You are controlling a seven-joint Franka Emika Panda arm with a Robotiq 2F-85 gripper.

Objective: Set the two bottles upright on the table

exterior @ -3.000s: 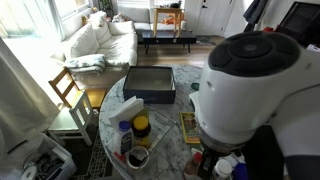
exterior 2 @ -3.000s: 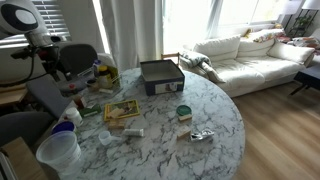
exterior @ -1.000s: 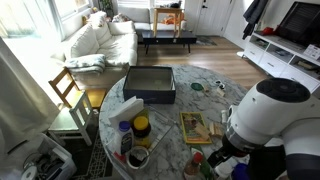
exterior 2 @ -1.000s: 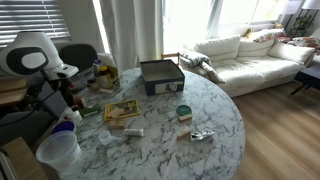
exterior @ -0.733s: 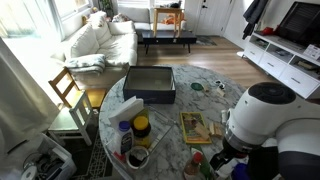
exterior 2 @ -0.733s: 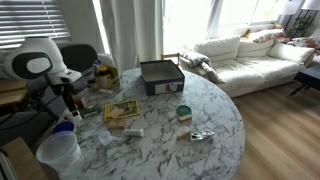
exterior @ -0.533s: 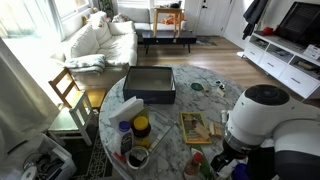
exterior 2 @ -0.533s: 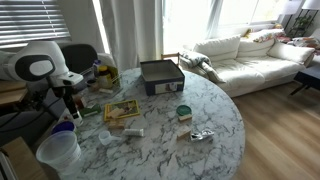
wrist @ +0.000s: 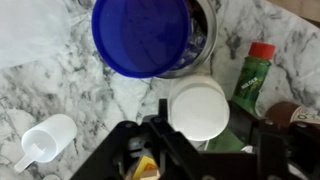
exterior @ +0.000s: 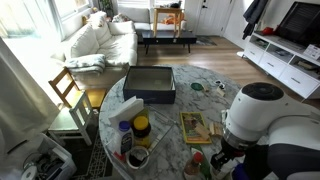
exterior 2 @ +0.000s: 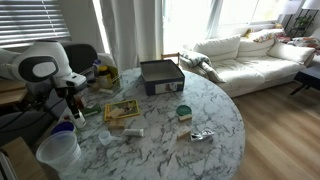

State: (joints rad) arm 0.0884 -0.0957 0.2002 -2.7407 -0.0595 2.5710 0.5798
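Wrist view, green bottle (wrist: 252, 78) (red cap), marble table (wrist: 60, 85)

White rounded shells cover the arm (exterior: 255, 115), with a dark joint cap (exterior 2: 40, 68) and black hand (wrist: 195, 150).

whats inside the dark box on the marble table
In both exterior views the dark box shows a flat grey floor with nothing visible on it. Its near wall hides a strip of that floor, so something small lying there could go unseen.
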